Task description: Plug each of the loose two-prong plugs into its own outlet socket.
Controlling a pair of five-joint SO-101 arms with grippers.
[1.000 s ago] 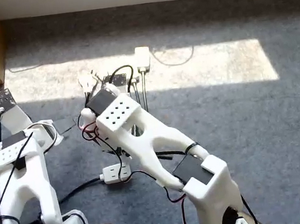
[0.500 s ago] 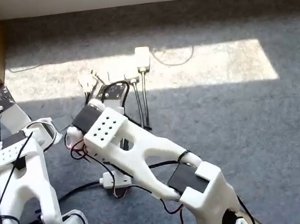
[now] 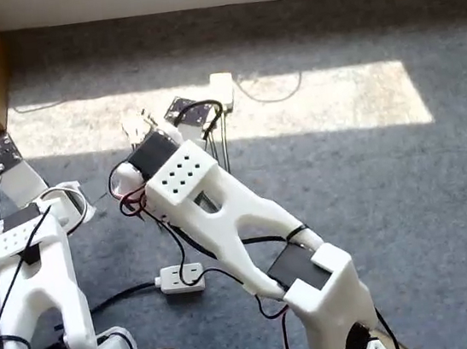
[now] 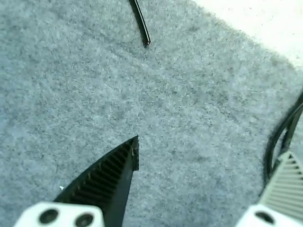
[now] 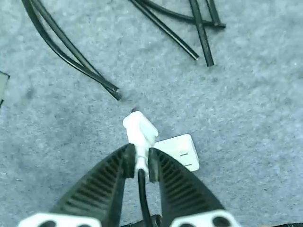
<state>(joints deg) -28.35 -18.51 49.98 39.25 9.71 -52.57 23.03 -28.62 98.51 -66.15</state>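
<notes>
– Plug [image 5: 140,131] first: who has it?
– The right gripper [image 5: 138,156]. Its jaws are almost closed on the white plug body, and the black cord runs back between the fingers. The long axis of the plug follows the fingers and points away from the wrist.
– And the socket?
– A white socket block [image 5: 179,150] lies on the carpet [image 4: 94,94] just beside the plug, off to its side, not under its tip. I think the plug must be lined up over it before any push.
– The other arm?
– The left gripper [image 4: 210,149] is wide open and empty. The right one is clearly nearer.
– What is hard to see?
– Prongs and slots are too small to tell. One finger hides a corner of the block. Farther off lie black cables [image 5: 71,52]. In the high view, the arm covers the gripper.
</notes>
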